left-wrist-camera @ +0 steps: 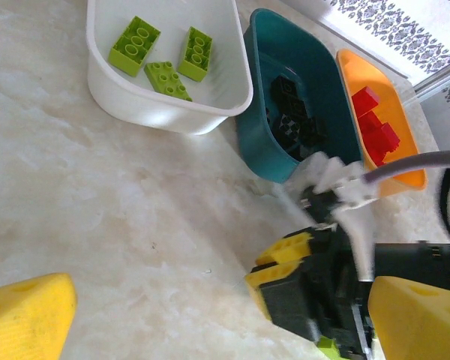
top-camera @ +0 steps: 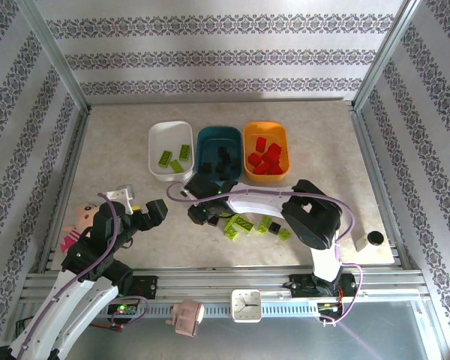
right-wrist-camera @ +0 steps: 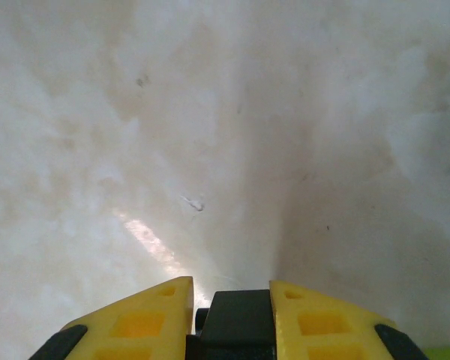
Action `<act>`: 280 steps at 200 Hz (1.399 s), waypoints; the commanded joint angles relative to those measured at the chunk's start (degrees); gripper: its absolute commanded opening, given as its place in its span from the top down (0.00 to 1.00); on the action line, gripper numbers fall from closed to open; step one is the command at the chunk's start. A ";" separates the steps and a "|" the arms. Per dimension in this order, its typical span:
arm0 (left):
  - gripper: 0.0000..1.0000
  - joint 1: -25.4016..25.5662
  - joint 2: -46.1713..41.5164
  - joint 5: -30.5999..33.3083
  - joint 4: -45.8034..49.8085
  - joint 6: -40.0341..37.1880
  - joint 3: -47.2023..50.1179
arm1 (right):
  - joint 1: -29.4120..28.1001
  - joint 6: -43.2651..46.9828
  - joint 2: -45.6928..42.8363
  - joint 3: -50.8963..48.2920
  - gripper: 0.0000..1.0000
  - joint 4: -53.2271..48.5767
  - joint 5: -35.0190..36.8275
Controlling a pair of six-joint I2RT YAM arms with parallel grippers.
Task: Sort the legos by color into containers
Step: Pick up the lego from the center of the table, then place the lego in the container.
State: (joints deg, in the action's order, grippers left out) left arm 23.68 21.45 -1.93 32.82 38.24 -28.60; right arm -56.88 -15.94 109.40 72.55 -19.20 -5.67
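Marbled beige tabletop (top-camera: 120, 150), patterned walls on three sides. Item: black lego (right-wrist-camera: 236, 322), pinched between the closed yellow fingers of the right gripper (right-wrist-camera: 231, 289), at the low centre of the wrist view. Only its near end shows, so its long axis probably runs back along the fingers, though I cannot be sure. Destination: dark teal tub (top-camera: 219, 129), directly above that gripper in the overhead frame and near it, with the white tub (top-camera: 169, 124) to its left and the orange tub (top-camera: 265, 124) to its right. The right arm is the nearer, and the carry would run straight up-frame. Left gripper (top-camera: 156, 212): lower left, jaws spread wide, nothing between them. Loose legos (top-camera: 240, 225), lime and black, lie just right of the held brick.
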 commanded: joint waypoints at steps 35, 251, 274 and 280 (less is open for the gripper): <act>0.00 0.48 -0.35 -2.60 -2.79 1.39 2.16 | 7.46 -3.41 -13.88 -1.67 0.86 6.87 0.04; 0.09 8.82 23.89 -9.22 -17.22 -1.12 1.06 | 18.06 -8.91 -10.88 1.13 0.43 8.80 4.71; 0.11 17.45 34.05 -2.65 -17.28 -4.47 -2.67 | 18.04 -9.84 -16.30 -5.59 0.42 10.16 4.71; 0.14 19.12 36.94 -1.59 -17.28 -5.33 -3.82 | 18.11 -10.10 -17.80 -7.40 0.42 10.45 4.95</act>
State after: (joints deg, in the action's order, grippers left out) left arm 36.75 50.85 -9.76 19.05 37.67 -27.75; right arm -38.68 -24.12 96.51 71.44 -11.44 -0.23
